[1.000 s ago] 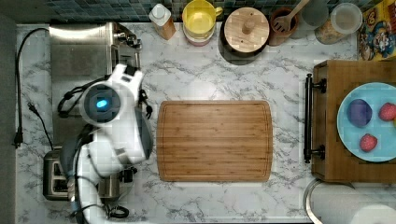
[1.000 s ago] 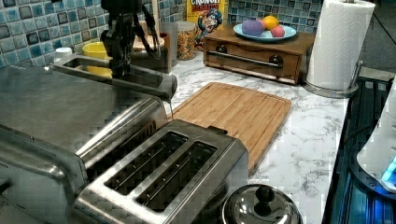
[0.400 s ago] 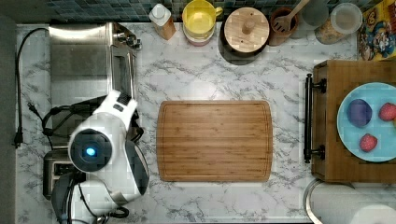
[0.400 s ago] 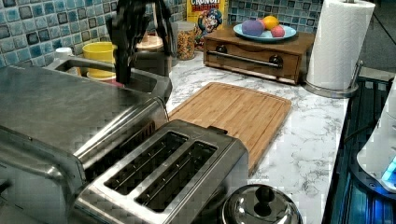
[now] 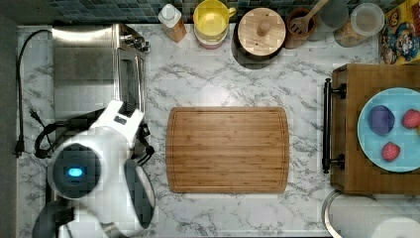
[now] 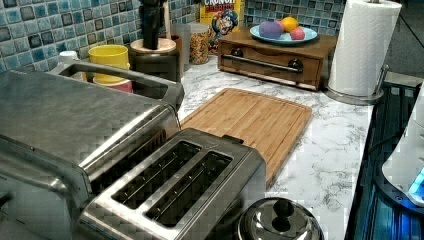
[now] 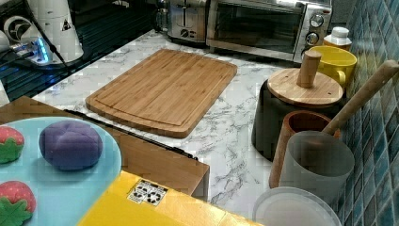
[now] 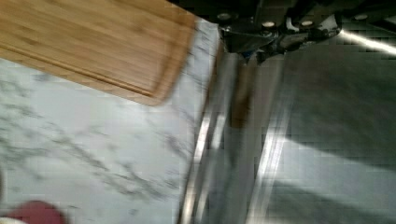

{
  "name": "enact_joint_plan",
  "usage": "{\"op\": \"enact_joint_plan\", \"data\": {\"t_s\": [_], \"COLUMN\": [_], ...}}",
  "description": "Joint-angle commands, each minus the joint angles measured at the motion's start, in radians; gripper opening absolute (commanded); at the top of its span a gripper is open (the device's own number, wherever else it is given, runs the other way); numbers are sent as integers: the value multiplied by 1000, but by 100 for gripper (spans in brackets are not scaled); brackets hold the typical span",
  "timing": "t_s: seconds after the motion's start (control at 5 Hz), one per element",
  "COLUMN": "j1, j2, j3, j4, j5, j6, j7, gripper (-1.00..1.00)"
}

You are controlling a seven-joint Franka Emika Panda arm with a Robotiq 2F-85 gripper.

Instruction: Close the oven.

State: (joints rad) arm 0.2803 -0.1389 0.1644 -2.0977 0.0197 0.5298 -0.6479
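The brushed-steel oven (image 5: 84, 69) stands at the top view's left edge, its glass door (image 5: 131, 79) upright against the front. In the left view the bar handle (image 6: 125, 75) sits level with the oven (image 6: 65, 115) top. From the right view the oven (image 7: 259, 21) front looks flat and shut, knobs beside the glass. My arm (image 5: 94, 173) hangs over the counter's lower-left corner in the top view, below the oven. In the wrist view my gripper (image 8: 275, 35) hovers above the oven's steel top (image 8: 336, 140), touching nothing.
A two-slot toaster (image 6: 175, 185) sits beside the oven, partly under my arm. A bamboo cutting board (image 5: 228, 148) lies mid-counter. Cups and jars (image 5: 213, 20) line the tiled wall. A wooden box with a fruit plate (image 5: 391, 129) stands at the top view's right.
The oven door has swung up from partly open to upright. My arm has drawn back from the handle toward the top view's lower left, and the gripper has risen to the left view's top edge.
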Motion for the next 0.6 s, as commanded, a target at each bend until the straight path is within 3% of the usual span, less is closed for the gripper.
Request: {"op": "enact_joint_plan", "data": {"t_s": [0.2,0.6], "j1": [12,13], "j2": [102,102], "j3": [93,92], "j4": [190,190], "j5": [-38,-38], "j6": [-12,-12], "j7": [131,131], "gripper": [-100,-100]}}
